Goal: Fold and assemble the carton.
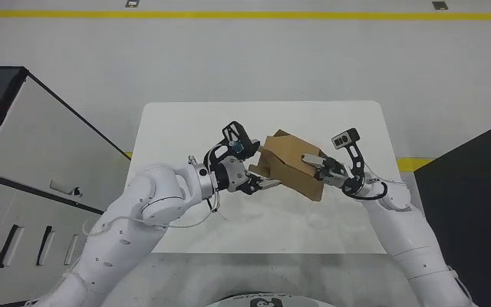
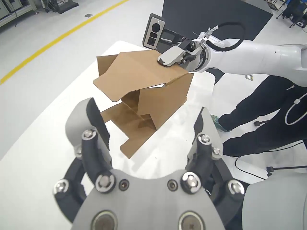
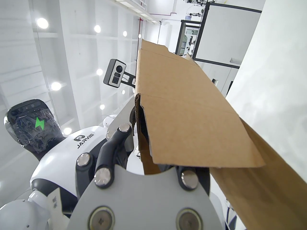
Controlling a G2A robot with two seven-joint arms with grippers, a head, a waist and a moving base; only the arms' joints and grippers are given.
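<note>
A brown carton [image 1: 291, 157] stands partly unfolded at the middle of the white table [image 1: 176, 130], its flaps loose and one end open. My right gripper [image 1: 313, 162] is shut on the carton's top panel at the right-hand edge; in the left wrist view the right gripper [image 2: 169, 59] clamps that panel of the carton [image 2: 148, 84]. In the right wrist view the carton [image 3: 182, 120] wall runs between the right gripper [image 3: 141, 142]'s fingers. My left gripper [image 1: 258, 172] is open just left of the carton. The left gripper [image 2: 151, 130] holds nothing and faces the open end and the flaps sticking out toward it.
A black-framed cabinet [image 1: 31, 130] stands left of the table and a dark panel [image 1: 460, 192] to its right. The table's far strip and front strip [image 1: 268, 230] are bare. A yellow line [image 1: 245, 14] crosses the floor beyond.
</note>
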